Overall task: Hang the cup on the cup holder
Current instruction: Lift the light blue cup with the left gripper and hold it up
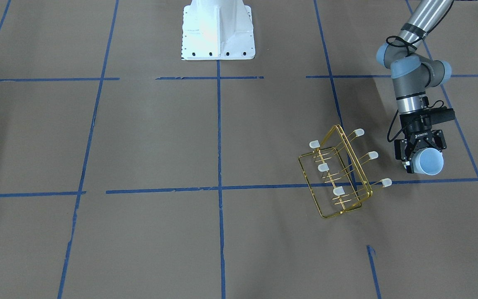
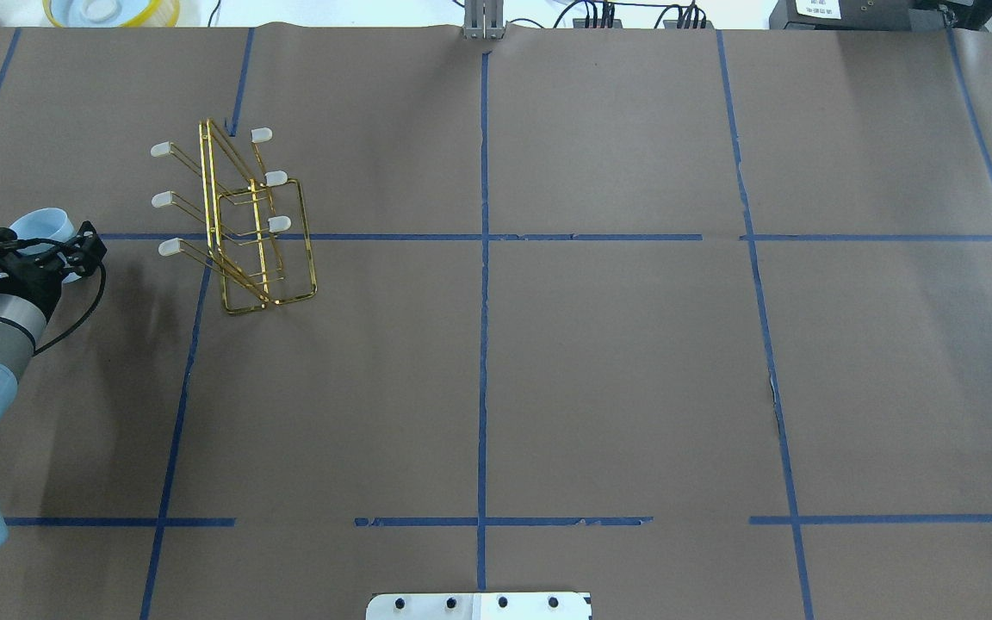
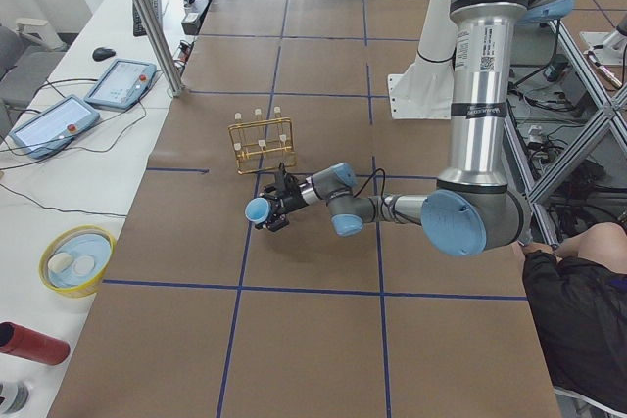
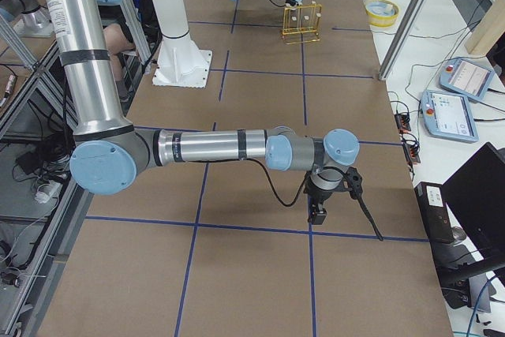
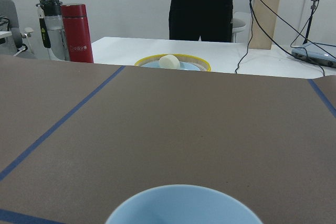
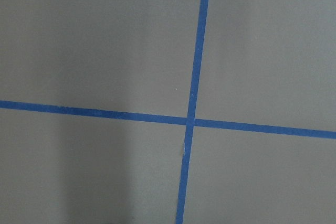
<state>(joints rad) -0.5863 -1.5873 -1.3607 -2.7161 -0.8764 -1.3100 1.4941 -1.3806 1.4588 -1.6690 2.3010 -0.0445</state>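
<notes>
The pale light-blue cup (image 1: 430, 162) lies on its side in my left gripper (image 1: 420, 154), whose fingers are open on both sides of it, its mouth pointing away from the wrist. It also shows in the overhead view (image 2: 41, 226) and as a blue rim at the bottom of the left wrist view (image 5: 184, 205). The gold wire cup holder (image 1: 354, 161) stands on the brown table, its whitish-capped prongs sticking out on both sides. In the overhead view the cup holder (image 2: 209, 198) is to the right of the cup, with a gap between them. My right gripper (image 4: 318, 211) shows only in the exterior right view, open and empty.
Blue tape lines cross the brown table paper. A yellow-rimmed bowl (image 5: 172, 64) and a red bottle (image 5: 77, 32) sit on the white bench beyond the table edge. A person (image 5: 202, 3) stands behind it. The white robot base (image 1: 218, 31) is at the table's robot side.
</notes>
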